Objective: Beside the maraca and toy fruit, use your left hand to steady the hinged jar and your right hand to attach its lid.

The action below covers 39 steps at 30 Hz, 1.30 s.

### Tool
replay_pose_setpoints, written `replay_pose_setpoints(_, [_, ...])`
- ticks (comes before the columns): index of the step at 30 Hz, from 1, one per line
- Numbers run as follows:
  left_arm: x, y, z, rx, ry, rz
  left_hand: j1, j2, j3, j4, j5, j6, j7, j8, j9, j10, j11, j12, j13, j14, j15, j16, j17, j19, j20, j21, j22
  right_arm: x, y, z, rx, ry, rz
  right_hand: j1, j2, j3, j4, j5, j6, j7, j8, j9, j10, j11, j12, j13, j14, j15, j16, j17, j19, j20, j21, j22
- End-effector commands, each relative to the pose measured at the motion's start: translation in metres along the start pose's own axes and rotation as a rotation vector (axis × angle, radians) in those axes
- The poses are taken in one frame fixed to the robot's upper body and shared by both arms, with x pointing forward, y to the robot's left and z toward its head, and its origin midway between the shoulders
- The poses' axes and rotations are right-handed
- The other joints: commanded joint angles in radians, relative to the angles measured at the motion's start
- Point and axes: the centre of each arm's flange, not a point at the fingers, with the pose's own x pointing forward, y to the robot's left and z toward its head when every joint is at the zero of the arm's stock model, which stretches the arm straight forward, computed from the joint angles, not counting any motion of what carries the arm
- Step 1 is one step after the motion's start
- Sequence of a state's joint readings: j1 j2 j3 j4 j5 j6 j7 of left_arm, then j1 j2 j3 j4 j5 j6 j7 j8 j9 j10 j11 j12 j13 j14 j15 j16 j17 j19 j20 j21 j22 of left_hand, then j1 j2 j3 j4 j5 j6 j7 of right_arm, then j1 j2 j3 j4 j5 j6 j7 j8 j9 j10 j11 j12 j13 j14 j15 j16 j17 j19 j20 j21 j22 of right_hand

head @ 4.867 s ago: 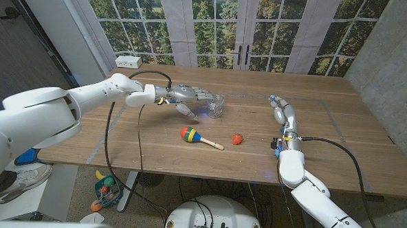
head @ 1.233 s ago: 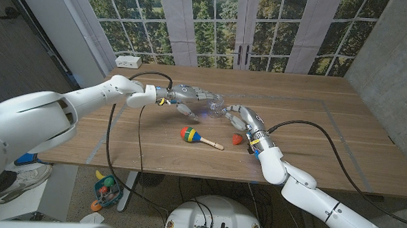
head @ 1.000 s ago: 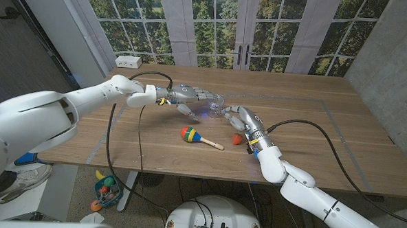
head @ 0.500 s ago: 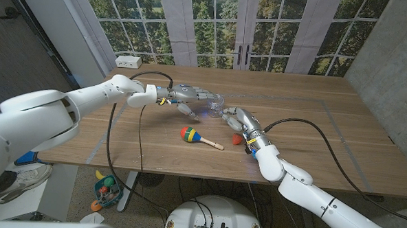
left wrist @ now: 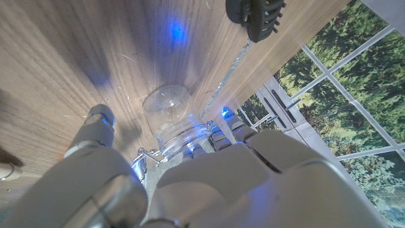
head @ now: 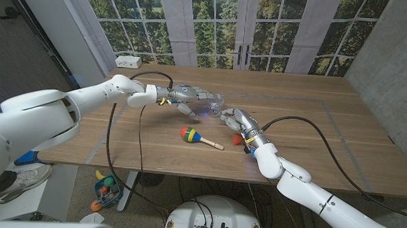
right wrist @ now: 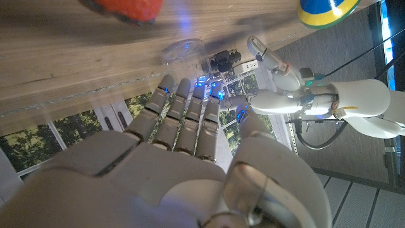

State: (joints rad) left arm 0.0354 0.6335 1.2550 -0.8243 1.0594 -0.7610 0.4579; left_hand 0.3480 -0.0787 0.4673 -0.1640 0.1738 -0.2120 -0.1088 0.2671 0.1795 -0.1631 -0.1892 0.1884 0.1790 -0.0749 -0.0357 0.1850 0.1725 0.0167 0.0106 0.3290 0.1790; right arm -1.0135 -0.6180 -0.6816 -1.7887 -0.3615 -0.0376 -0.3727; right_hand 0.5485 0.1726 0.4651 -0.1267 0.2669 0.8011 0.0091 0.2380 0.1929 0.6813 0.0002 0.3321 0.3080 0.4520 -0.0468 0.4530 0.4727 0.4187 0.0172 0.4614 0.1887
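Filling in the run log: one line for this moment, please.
left hand steadies jar | right hand reaching at jar | maraca on table

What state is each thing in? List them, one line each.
hinged jar: on the table, beside the left hand's open fingers.
lid: seemingly hinged to the jar by its wire, unheld.
right hand: open, fingers stretched toward the jar.
maraca: lying on the table, untouched.
toy fruit: on the table, untouched.
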Motion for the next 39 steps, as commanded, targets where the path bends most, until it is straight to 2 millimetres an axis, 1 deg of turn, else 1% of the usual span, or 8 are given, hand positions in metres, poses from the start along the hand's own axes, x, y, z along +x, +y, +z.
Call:
replay_pose_setpoints(1, [0.0,0.0,0.001,-0.004,0.001,-0.007,0.014,0.002,-0.006,0.001,0.003,0.003,0.001,0.002,0.004,0.006,-0.002,0.002,0.003,0.004,-0.041,-0.002,0.002,0.008,-0.002,-0.003,0.003,0.003,0.004,-0.005,-0.001,0.015,0.035,-0.004,0.004,0.005,0.007,-0.003,0.041,0.007,0.014,0.005,0.037,0.006,0.014,0.007,0.035,-0.1,0.016,0.004,0.017,0.002,0.01,0.003])
replay_pose_setpoints(6, [0.0,0.0,0.002,-0.011,-0.001,-0.012,0.015,0.003,-0.007,0.001,0.004,0.003,0.007,0.002,0.004,0.006,-0.002,0.001,0.003,0.004,-0.042,-0.003,0.001,0.01,-0.003,-0.005,0.003,0.005,0.008,-0.007,0.0,0.017,0.053,-0.01,0.006,0.005,0.011,-0.004,0.058,0.01,0.017,0.005,0.058,0.007,0.023,0.009,0.037,-0.1,0.016,0.005,0.018,0.001,0.012,0.004])
replay_pose_setpoints(10, [0.0,0.0,0.003,-0.011,-0.001,-0.014,0.016,0.003,-0.009,0.001,0.004,0.003,0.008,0.002,0.004,0.006,-0.002,0.002,0.003,0.004,-0.044,-0.002,0.001,0.011,-0.003,-0.006,0.003,0.007,0.012,-0.01,0.003,0.023,0.07,-0.022,0.01,0.005,0.02,-0.006,0.076,0.006,0.02,0.005,0.078,0.008,0.03,0.012,0.036,-0.099,0.016,0.009,0.016,-0.001,0.014,0.004])
replay_pose_setpoints(14, [0.0,0.0,0.003,-0.014,-0.002,-0.015,0.017,0.003,-0.01,0.001,0.004,0.003,0.009,0.002,0.004,0.007,-0.001,0.002,0.003,0.004,-0.045,-0.003,0.001,0.011,-0.004,-0.007,0.003,0.009,0.015,-0.012,0.012,0.02,0.075,-0.029,0.009,0.005,0.025,-0.007,0.08,0.007,0.019,0.005,0.077,0.006,0.029,0.013,0.021,-0.097,0.008,0.009,0.015,-0.001,0.014,0.004])
replay_pose_setpoints(19, [0.001,0.002,0.005,-0.017,-0.002,-0.012,0.017,0.003,-0.011,0.001,0.004,0.003,0.009,0.002,0.004,0.007,-0.001,0.002,0.003,0.004,-0.046,-0.003,0.001,0.012,-0.004,-0.009,0.003,0.014,0.016,-0.013,0.015,0.012,0.074,-0.038,0.008,0.003,0.029,-0.01,0.067,0.006,0.01,0.005,0.06,0.002,0.022,0.014,0.004,-0.093,0.002,0.012,0.009,-0.001,0.014,0.005])
replay_pose_setpoints(30, [0.001,0.002,0.004,-0.019,-0.001,-0.016,0.019,0.003,-0.015,0.001,0.004,0.001,0.008,0.001,0.004,0.007,-0.002,0.001,0.003,0.005,-0.047,-0.003,0.001,0.013,-0.003,-0.013,0.003,0.026,0.023,-0.017,0.028,-0.005,0.087,-0.062,0.007,-0.005,0.043,-0.018,0.049,0.008,-0.004,0.005,0.039,0.005,0.012,0.019,-0.018,-0.09,-0.002,0.022,-0.003,-0.005,0.013,0.005])
replay_pose_setpoints(33, [0.002,0.002,0.004,-0.021,-0.001,-0.017,0.019,0.004,-0.016,0.001,0.004,0.001,0.008,0.001,0.003,0.007,-0.001,0.001,0.003,0.005,-0.047,-0.003,0.001,0.014,-0.003,-0.013,0.003,0.031,0.023,-0.017,0.024,-0.006,0.082,-0.064,0.007,-0.005,0.042,-0.021,0.032,0.008,-0.012,0.005,0.022,0.004,0.005,0.021,-0.03,-0.085,-0.004,0.026,-0.007,-0.005,0.013,0.005])
replay_pose_setpoints(39, [0.002,0.001,0.003,-0.024,-0.003,-0.019,0.02,0.004,-0.018,0.001,0.004,0.001,0.008,0.0,0.003,0.007,-0.004,0.001,0.003,0.005,-0.046,-0.003,0.001,0.015,-0.004,-0.015,0.003,0.039,0.021,-0.021,0.019,0.007,0.056,-0.071,0.005,-0.006,0.039,-0.027,-0.025,0.011,-0.036,0.006,-0.035,0.0,-0.019,0.025,-0.06,-0.075,-0.011,0.035,-0.022,-0.006,0.011,0.006])
